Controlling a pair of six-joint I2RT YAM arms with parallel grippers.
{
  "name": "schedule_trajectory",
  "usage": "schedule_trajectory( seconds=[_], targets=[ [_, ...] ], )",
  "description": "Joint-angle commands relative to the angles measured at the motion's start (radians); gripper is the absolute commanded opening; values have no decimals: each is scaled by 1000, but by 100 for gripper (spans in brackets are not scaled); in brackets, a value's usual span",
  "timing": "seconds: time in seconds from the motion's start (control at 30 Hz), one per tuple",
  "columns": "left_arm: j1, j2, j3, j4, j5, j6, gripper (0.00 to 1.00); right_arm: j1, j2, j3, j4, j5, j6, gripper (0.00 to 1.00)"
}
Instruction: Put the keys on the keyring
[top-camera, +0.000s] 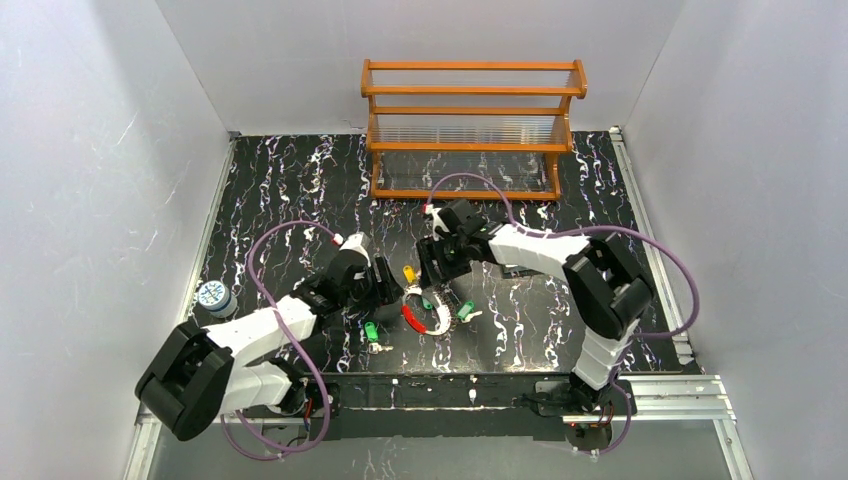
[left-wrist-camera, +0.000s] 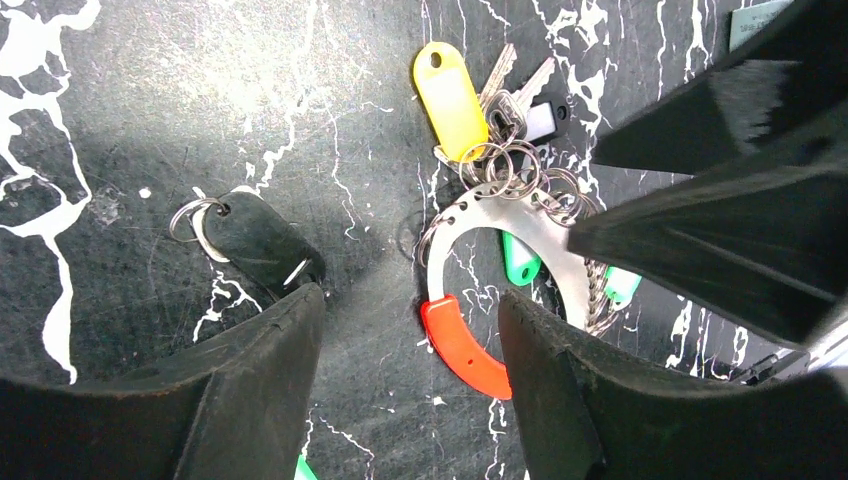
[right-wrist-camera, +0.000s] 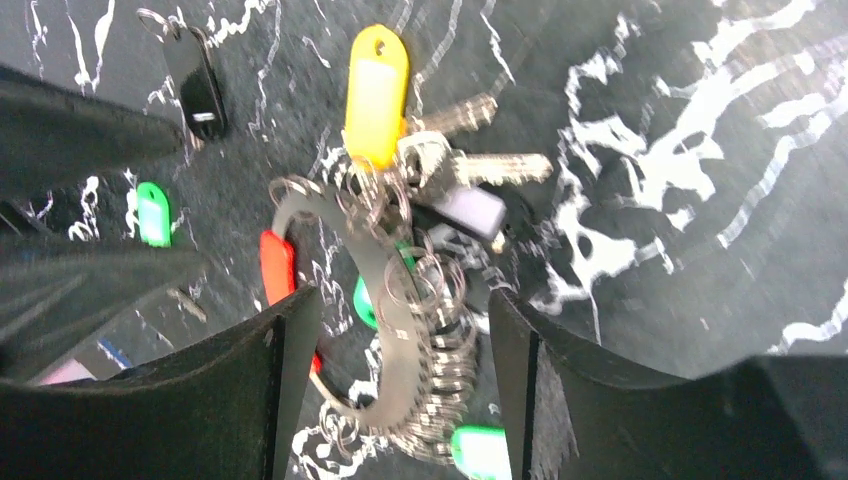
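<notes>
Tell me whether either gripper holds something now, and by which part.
Nothing is gripped. The left gripper has its jaws open in the air to the left of the keyring; the right gripper has them open in the air at its far side.

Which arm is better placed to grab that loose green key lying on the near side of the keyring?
Probably left. The green key lies on the left side, close to the left tool; the right tool sits across the keyring from it.

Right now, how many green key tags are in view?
3 green tags. One lies alone, below and left of the keyring in the overhead view; one sits inside its curve; one just outside it, to the right. More may hide beneath it.
</notes>
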Motion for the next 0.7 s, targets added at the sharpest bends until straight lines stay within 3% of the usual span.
schedule_trajectory(
  seconds=[0.0, 0.23, 0.43, 0.57, 0.67],
  targets=[
    [-11, 38, 12, 14, 11, -10, 60, -38, -119, -84, -8, 26, 4, 71],
    [-45, 148, 26, 79, 38, -16, 56, -62, -227, -220, -31, 7, 27, 71],
    [-77, 231, 63, 69, 26, -8, 44, -62, -250, -303, 15, -66, 65, 65],
    [-109, 251, 76, 45, -18, -32, 38, -62, -175, -268, 58, -125, 67, 54],
    [-133, 243, 80, 24, -47, -47, 35, -62, -102, -201, 81, -153, 65, 39]
  ],
)
